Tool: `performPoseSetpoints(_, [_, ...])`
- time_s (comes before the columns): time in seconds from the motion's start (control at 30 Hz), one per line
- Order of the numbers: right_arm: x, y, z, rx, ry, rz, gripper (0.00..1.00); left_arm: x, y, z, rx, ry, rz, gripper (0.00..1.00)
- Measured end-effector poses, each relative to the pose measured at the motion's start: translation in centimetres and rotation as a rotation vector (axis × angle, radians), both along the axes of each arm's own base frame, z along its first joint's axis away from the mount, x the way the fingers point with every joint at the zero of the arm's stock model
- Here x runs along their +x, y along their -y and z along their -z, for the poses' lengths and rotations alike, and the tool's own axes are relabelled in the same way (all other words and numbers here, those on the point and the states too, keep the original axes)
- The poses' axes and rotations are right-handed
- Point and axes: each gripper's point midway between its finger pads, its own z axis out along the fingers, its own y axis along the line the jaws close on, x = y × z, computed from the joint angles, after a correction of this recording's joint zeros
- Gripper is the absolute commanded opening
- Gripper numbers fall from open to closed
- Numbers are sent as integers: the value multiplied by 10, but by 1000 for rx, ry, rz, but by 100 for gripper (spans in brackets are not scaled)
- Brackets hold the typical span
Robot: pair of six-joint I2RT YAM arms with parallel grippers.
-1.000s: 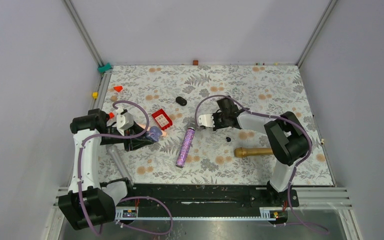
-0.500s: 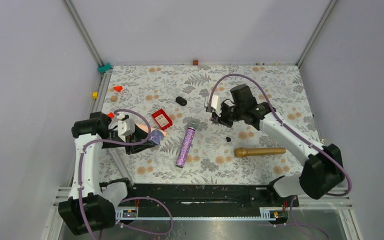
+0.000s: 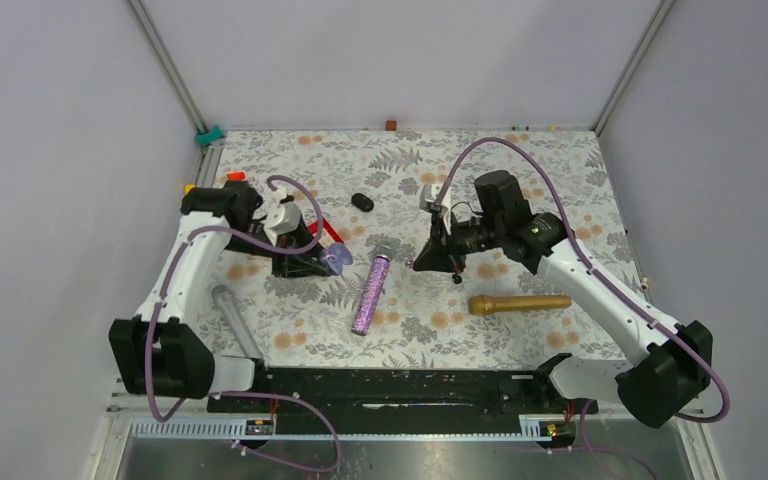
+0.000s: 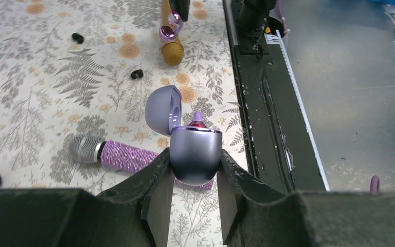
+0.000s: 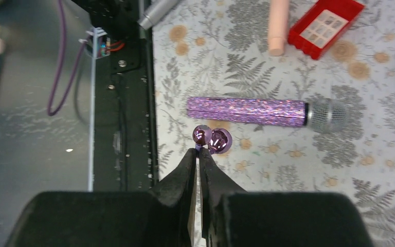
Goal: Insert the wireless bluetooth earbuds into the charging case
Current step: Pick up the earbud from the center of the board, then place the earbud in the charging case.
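**A:** How is the left arm set?
**B:** It is stretched forward. The left gripper [image 4: 195, 157] is clamped on the lavender charging case [image 4: 193, 164], which stands upright with its lid [image 4: 162, 109] swung open beyond the fingers. A purple tip [image 4: 197, 118] pokes from the top, and I can't tell what it is.
**A:** And the right arm?
**B:** It is angled down. The right gripper [image 5: 198, 153] pinches a shiny purple earbud [image 5: 213, 140] at its fingertips, the two lobes side by side. A glitter microphone [image 5: 247, 111] lies beyond.
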Motion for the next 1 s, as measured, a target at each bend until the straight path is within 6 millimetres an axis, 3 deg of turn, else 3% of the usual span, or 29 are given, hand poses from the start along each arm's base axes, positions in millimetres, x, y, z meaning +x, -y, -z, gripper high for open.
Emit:
performPoseSetpoints(0.17, [-20, -8, -10, 41, -114, -33, 5, 5, 29, 2, 32, -45, 140, 0])
performPoseSetpoints(0.53, [-52, -24, -28, 82, -223, -94, 5, -21, 69, 11, 103, -102, 302, 0])
performPoseSetpoints(1.0, [-73, -35, -40, 105, -319, -135, 6, -24, 78, 10, 111, -133, 310, 0])
